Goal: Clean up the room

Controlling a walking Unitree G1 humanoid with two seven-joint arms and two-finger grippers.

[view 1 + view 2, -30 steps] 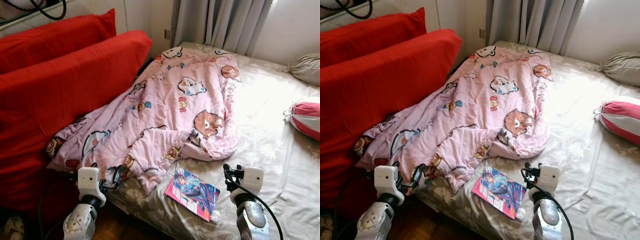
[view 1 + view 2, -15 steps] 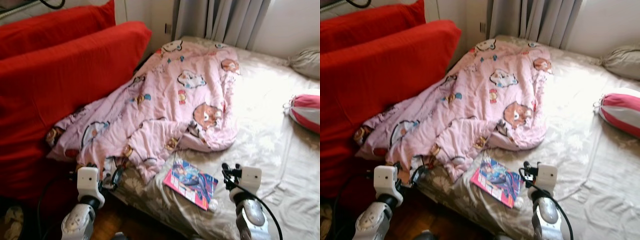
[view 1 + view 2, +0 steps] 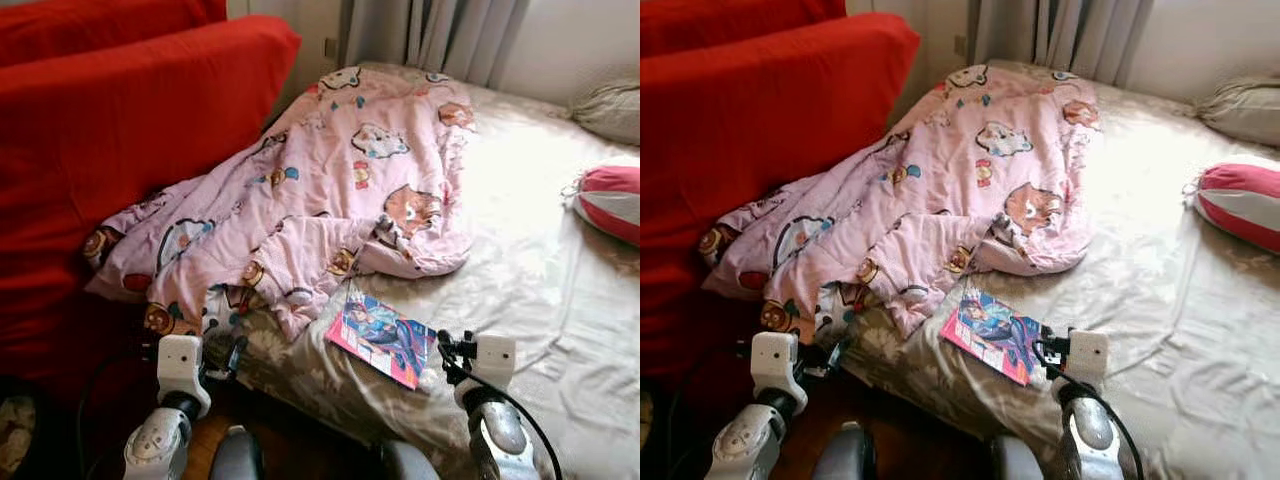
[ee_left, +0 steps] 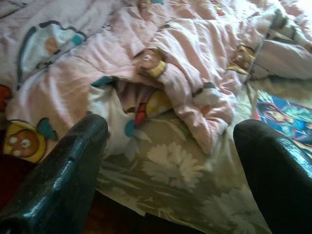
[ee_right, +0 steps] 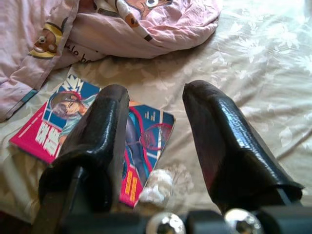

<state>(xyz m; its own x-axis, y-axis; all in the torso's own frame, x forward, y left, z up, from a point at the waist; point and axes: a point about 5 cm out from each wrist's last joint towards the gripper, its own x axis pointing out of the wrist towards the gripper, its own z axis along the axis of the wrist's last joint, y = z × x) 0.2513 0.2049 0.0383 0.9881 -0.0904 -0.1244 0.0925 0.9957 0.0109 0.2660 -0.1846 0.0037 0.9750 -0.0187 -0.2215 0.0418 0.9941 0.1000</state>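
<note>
Two grippers hover low at the near edge of the bed, both with their black fingers spread and holding nothing. No writing on the magazine can be read; its cover shows a cartoon figure in blue and pink, with lettering too small to make out. It lies flat on the near part of the bed, its far corner touching the fold of the pink cartoon-print blanket.

The right gripper is held out level just beside the magazine's right edge, above the sheet, and a small white crumpled wad lies against the magazine's near corner, between the fingers in the right wrist view. The left gripper points at the near-left corner of the bed, where the blanket hangs over the edge.

The bed wears a beige flower-patterned sheet. The blanket sprawls from the far left down to the near left. Red cushions stand along the left side. A pink-and-white striped bolster lies at the right, a beige pillow beyond it, and grey curtains hang at the far wall. Dark wooden floor shows below.
</note>
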